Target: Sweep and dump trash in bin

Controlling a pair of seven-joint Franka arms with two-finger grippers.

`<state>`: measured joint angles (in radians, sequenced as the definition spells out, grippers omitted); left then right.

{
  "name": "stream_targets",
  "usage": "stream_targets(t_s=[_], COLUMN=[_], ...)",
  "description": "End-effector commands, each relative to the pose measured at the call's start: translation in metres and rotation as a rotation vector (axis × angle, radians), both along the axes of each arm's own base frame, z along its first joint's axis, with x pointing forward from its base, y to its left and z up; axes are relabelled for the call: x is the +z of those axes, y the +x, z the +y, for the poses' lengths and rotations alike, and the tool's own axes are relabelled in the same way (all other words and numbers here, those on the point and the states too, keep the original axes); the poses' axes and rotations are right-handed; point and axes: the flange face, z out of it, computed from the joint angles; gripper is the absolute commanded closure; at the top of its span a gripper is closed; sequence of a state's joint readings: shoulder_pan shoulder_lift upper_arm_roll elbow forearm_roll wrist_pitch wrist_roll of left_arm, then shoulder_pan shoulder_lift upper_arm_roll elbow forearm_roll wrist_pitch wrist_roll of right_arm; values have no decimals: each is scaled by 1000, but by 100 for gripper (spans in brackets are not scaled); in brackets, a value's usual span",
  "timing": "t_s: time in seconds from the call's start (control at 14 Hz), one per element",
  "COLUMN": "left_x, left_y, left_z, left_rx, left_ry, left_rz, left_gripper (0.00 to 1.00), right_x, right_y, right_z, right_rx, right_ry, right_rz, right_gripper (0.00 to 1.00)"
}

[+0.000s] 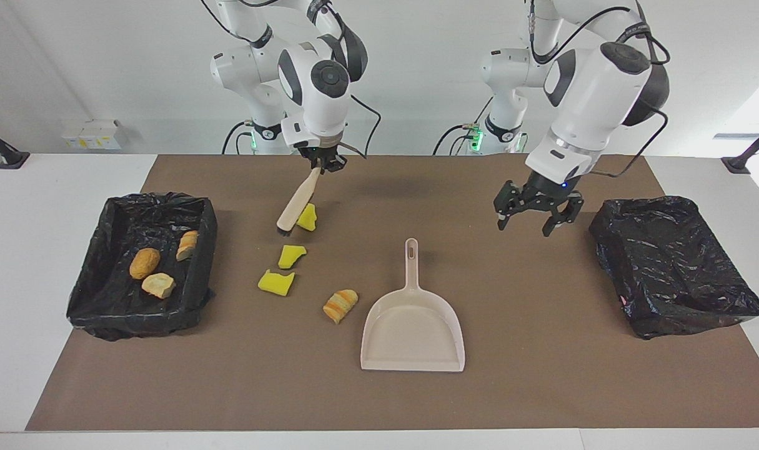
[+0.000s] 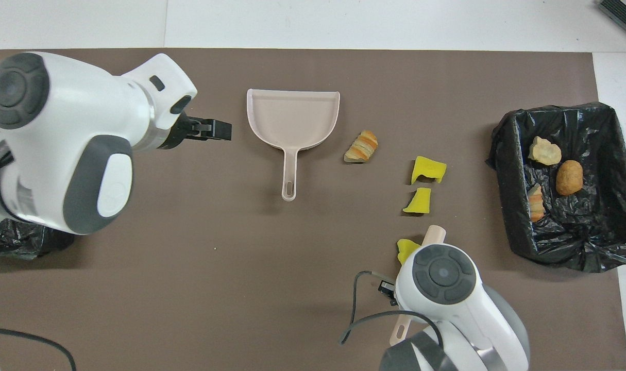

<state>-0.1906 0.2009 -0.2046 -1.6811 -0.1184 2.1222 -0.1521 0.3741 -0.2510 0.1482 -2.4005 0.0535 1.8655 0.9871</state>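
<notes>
The right gripper [image 1: 321,165] is clamping its jaws on a brush [image 1: 297,203], tilting it so its bristle end is sitting just beside the yellow scrap [image 1: 306,217] nearest the robots. The left gripper [image 1: 529,215] is hanging with jaws wide and holding nothing over the mat [image 1: 541,350], between the dustpan [image 1: 413,325] and the empty bin [image 1: 673,265]. Two more yellow scraps [image 1: 290,255] [image 1: 275,282] and a striped lump [image 1: 340,305] are lying on the desk beside the dustpan. Three lumps [image 1: 145,262] [image 1: 158,285] [image 1: 187,245] are lying in the other bin [image 1: 104,312].

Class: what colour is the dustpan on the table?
Pale beige all over; the dustpan shows best in the overhead view.
</notes>
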Motion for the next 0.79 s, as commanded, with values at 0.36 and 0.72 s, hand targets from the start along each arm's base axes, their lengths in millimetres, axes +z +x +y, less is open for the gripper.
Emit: stream_targets(t_s=[0.36,0.72], left_x=[-77,-102], left_y=[-12,-28], left_z=[-94,-122], left_rx=[-52,-84], left_ry=[-26,-11], left_rz=[49,75], left_gripper=[0,0], right_x=[-24,4], right_y=[28,83], right_z=[-7,10], right_rx=[-9,-1], right_ry=[166,195], right_rz=[-155,-181], right_gripper=[100,100])
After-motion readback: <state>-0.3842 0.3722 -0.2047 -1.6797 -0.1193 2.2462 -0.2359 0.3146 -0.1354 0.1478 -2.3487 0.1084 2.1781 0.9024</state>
